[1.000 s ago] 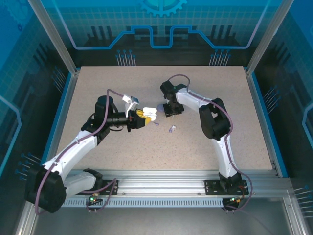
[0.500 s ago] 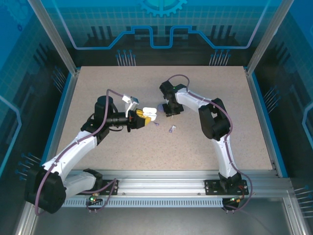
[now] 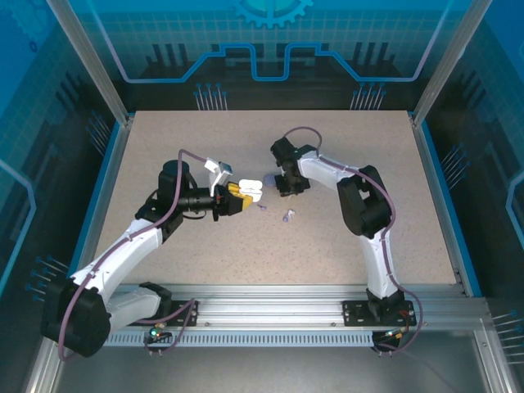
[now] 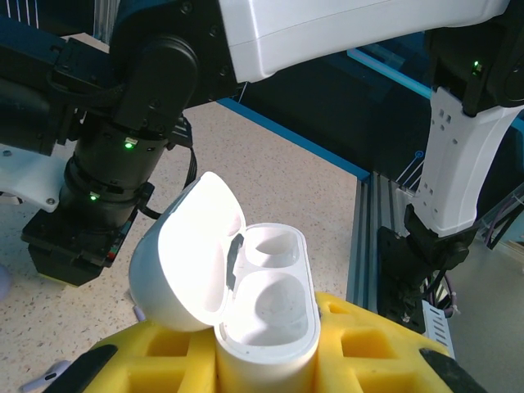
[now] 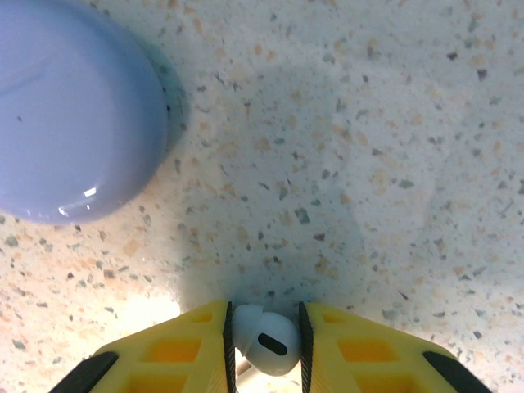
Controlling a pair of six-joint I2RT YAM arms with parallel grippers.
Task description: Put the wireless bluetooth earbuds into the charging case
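The left gripper [image 4: 266, 364] is clamped on the white charging case [image 4: 274, 323], its lid flipped open and both wells empty, while the right gripper [image 5: 264, 348] pinches one earbud [image 5: 268, 340] over the speckled table [image 5: 393, 164] near a lavender disc [image 5: 65, 115].

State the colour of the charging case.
Glossy white; the charging case shows best in the left wrist view.

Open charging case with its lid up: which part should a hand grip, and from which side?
Grip the lower body of the charging case, pinched across its rounded sides from beneath the rim, as the left hand does. The lid is hinged open to one side and both wells are bare, so a low grip likely keeps them clear for the earbud in the right hand.
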